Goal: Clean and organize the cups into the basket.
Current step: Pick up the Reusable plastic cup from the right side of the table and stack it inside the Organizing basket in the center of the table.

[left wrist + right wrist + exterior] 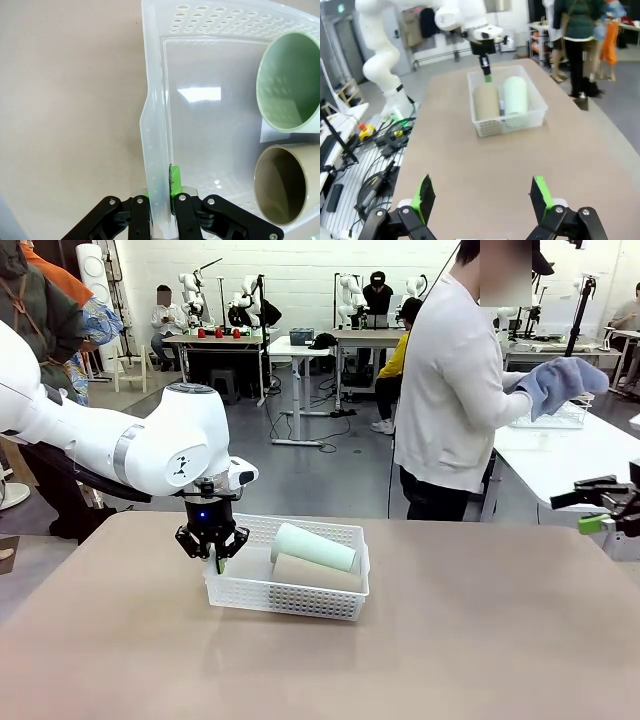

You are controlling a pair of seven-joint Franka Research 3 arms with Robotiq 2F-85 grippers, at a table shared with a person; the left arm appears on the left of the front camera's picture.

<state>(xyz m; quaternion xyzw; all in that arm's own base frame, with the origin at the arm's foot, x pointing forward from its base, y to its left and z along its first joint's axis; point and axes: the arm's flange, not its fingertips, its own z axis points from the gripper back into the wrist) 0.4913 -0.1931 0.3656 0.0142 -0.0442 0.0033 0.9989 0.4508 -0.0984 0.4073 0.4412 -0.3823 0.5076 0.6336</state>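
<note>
While reaching in from the left over the tan table (450, 640), clamps the left gripper (216, 560) straight down on the left-hand wall of the white perforated basket (290, 598) — 2 green pads pinched shut on that thin plastic wall, 1 inside and 1 outside, plain to see from the left wrist. Inside the basket, toward its right half, 2 cups lying on their sides, side by side with a narrow gap between them: the pale mint green cup (312, 547) on the far side, the tan-brown cup (315, 573) on the near side, both open mouths turned toward the clamped wall, both bases against the opposite wall. Under the mint cup, on the basket floor, the corner of a small white slip (270, 132); impossible to tell whether printed. At the table's right edge, the right gripper (482, 192) — jaws spread wide, gripping nothing, raised above the tabletop, aimed across it at the basket and well apart from it. Beyond the far side, a person (450, 390) in a white top, turned sideways, with a blue cloth (560, 385) in hand.
</note>
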